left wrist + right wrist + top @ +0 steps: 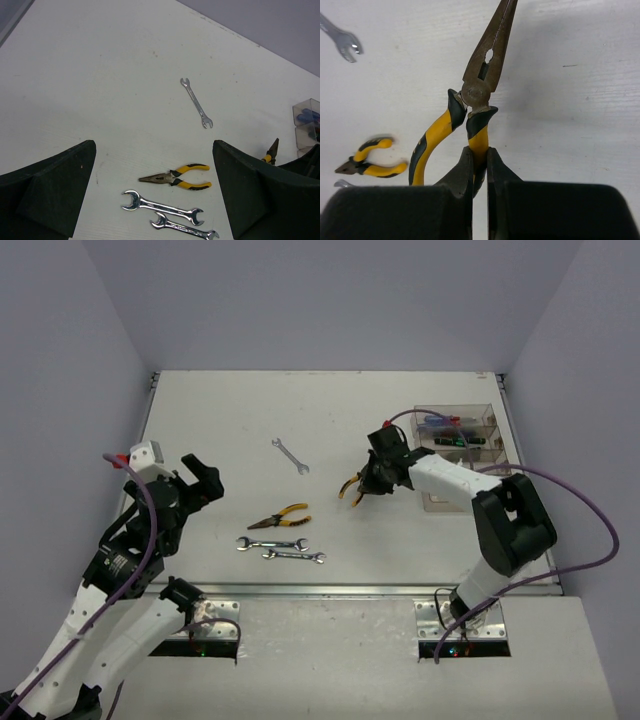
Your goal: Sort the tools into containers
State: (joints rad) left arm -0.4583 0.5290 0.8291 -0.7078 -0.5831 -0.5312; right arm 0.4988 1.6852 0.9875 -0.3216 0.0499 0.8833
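Observation:
My right gripper (480,152) is shut on one handle of yellow-and-black long-nose pliers (482,75); the other handle splays free to the left. From above, these pliers (350,488) stick out of the right gripper (364,482) near mid-table, left of the containers (461,435). A second pair of pliers (281,518) lies on the table, with two silver wrenches (272,543) just in front. A smaller wrench (290,455) lies farther back. My left gripper (154,150) is open above the table at the left, empty, looking at the lying pliers (176,177).
The clear bins (306,122) hold blue, red and green-handled screwdrivers (448,423). The table's raised rim (505,430) runs just right of the bins. Grey walls close in the back and both sides.

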